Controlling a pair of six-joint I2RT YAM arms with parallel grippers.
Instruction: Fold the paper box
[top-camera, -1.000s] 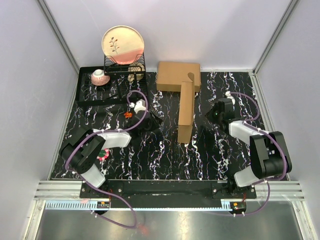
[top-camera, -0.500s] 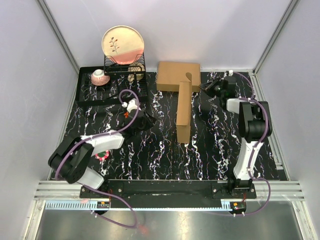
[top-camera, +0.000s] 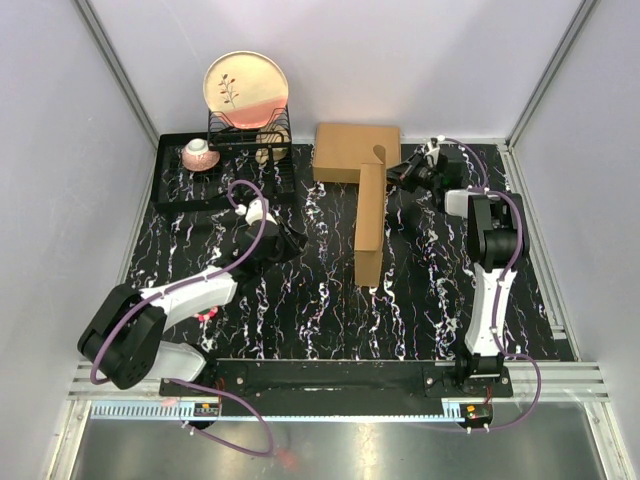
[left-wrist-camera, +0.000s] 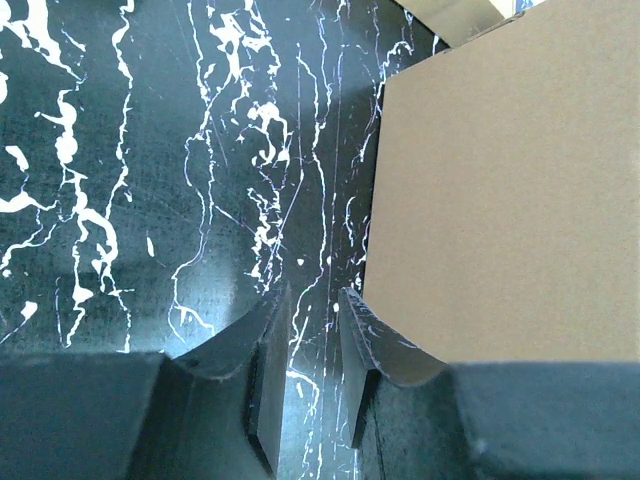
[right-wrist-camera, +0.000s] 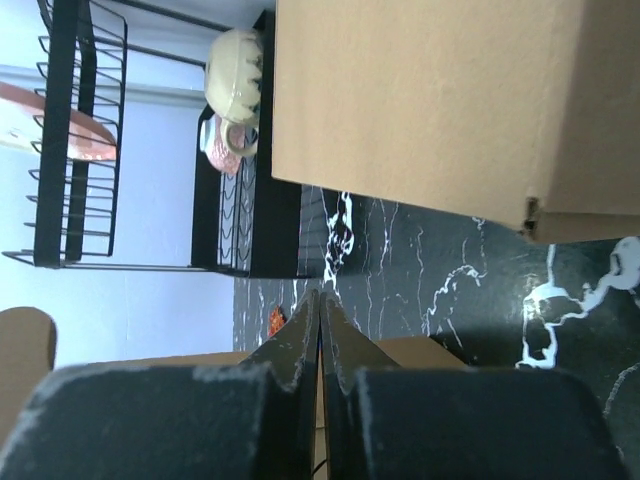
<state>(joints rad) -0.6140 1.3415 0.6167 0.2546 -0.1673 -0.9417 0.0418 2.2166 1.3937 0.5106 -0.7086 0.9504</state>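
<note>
The black marble-patterned worktop (top-camera: 330, 300) lies between pale grey walls (top-camera: 60, 150). It carries two cardboard things: one made-up brown box (top-camera: 345, 150) at the far edge, and the plain brown paper box (top-camera: 370, 225) standing on edge near the centre. The left gripper (left-wrist-camera: 312, 295) is slightly parted and empty. The right gripper (right-wrist-camera: 319, 295) has its fingers pressed together, holding nothing.

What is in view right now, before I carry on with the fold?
paper box: one, brown, mid-table, running from the closed box toward the arms
closed box: one, brown, back centre
dish rack: one, black, back left
plate: one, cream and pink, upright in rack
pink cup: one, pink-white, in rack
cream cup: one, in rack
table: black, white veins
left gripper: open, left of paper box
right gripper: shut, right of its far end
</note>
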